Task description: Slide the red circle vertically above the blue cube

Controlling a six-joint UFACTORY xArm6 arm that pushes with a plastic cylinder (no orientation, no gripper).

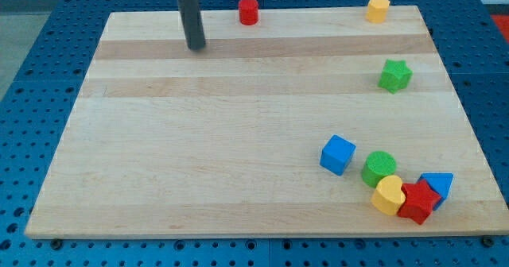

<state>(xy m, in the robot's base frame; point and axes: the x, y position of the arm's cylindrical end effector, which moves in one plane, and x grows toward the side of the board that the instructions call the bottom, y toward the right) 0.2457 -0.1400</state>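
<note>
One red circle (249, 11) sits at the counter's (199, 140) far edge, well left of the line above the blue cube (338, 154) near the right. There is no pincer to report; my tip (196, 47) stands left of and slightly below the circle in the view, apart from it, not lined up to push it straight rightward.

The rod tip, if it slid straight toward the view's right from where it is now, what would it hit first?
My tip sits left of and slightly below the red circle. A straight slide right probably passes just under it; nothing else lies on that line up to the board edge.
</note>
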